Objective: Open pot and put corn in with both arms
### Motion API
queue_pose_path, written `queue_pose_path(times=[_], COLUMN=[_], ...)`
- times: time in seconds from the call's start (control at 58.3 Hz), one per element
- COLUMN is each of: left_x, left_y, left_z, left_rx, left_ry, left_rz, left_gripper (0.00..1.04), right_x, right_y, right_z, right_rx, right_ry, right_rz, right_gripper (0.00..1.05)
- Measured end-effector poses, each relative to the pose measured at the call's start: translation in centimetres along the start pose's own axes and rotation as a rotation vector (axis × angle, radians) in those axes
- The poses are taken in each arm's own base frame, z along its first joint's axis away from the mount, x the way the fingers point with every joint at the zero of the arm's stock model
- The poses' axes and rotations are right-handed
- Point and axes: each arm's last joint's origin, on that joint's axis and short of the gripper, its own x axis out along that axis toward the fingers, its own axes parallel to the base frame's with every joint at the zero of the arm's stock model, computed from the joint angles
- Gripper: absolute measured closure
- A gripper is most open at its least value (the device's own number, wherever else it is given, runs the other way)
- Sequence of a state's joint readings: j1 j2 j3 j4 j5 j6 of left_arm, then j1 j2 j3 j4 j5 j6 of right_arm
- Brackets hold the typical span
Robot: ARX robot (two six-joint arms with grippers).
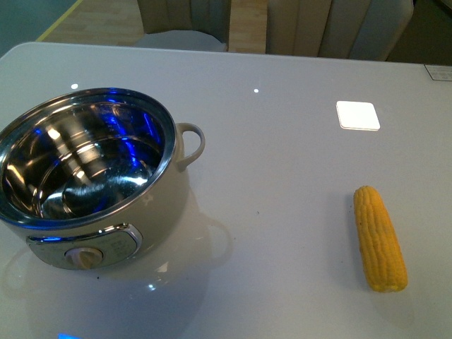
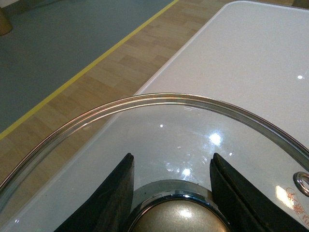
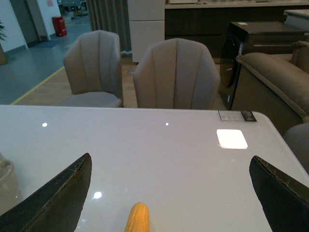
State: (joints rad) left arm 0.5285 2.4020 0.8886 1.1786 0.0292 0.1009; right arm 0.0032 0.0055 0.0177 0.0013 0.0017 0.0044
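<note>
The cream pot (image 1: 95, 176) stands uncovered at the table's left, its shiny steel inside bare, a loop handle on its right side and a beige dial in front. The yellow corn (image 1: 379, 239) lies lengthwise on the table at the right; its tip (image 3: 138, 217) shows in the right wrist view. Neither arm appears in the front view. My left gripper (image 2: 171, 162) is shut on the brass knob of the glass pot lid (image 2: 164, 121), held over the table's edge. My right gripper (image 3: 171, 169) is open wide above the table, the corn tip between its fingers' lines and below them.
A white square of reflected light lies at the back right of the grey table (image 1: 282, 176). Two beige chairs (image 3: 176, 72) stand behind the far edge. Wooden floor with a yellow line (image 2: 96, 63) lies beyond the table's left edge.
</note>
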Motion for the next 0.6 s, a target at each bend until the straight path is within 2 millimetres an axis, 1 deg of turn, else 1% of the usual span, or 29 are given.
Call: queue_pose_path(times=[0.206,0.36,0.6], left_x=[1.5,2.3,3.3], left_y=[-0.9,-1.8,-2.0], left_z=[-1.1,-2.3,-4.3], left_rx=[0.006,0.010,0.003], left_ry=[-0.019,-0.024,-0.004], left_rz=[-0.052,-0.108,-0.129], left_gripper=[0.64,0.64,0.64], right_x=[0.0,0.0,0.0], right_y=[0.0,0.0,0.0], right_z=[0.0,0.0,0.0], right_rx=[0.000,0.000,0.000], right_ry=[0.000,0.000,0.000], right_rz=[0.000,0.000,0.000], right_gripper=[0.09,0.09,0.09])
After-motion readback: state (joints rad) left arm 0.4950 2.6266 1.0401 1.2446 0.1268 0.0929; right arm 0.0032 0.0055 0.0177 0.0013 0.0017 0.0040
